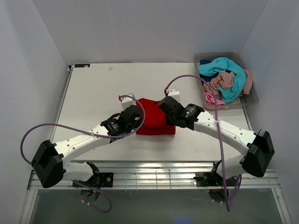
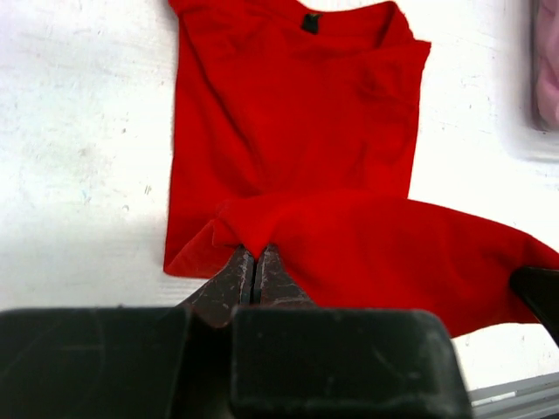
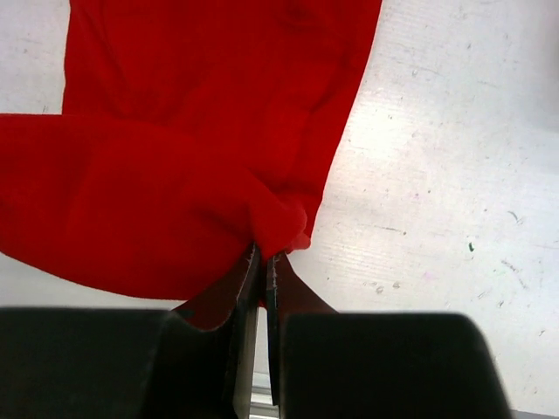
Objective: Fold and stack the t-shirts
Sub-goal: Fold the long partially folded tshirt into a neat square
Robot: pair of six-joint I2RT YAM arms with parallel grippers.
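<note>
A bright red t-shirt (image 1: 155, 120) lies partly folded in the middle of the white table (image 1: 98, 93). Its near hem is lifted and stretched between both grippers. My left gripper (image 2: 254, 254) is shut on the hem's left corner, where the red t-shirt (image 2: 297, 131) spreads out beyond it with the collar at the far end. My right gripper (image 3: 265, 255) is shut on the right corner of the red t-shirt (image 3: 175, 175). In the top view the left gripper (image 1: 137, 113) and right gripper (image 1: 164, 106) flank the shirt. Other t-shirts (image 1: 224, 79), turquoise, pink and dark blue, lie heaped at the back right.
A clear grey plastic bin (image 1: 249, 99) at the table's back right corner holds the heap of shirts. White walls close in the left, back and right sides. Purple cables loop above both arms. A metal rail runs along the near table edge (image 1: 154, 175).
</note>
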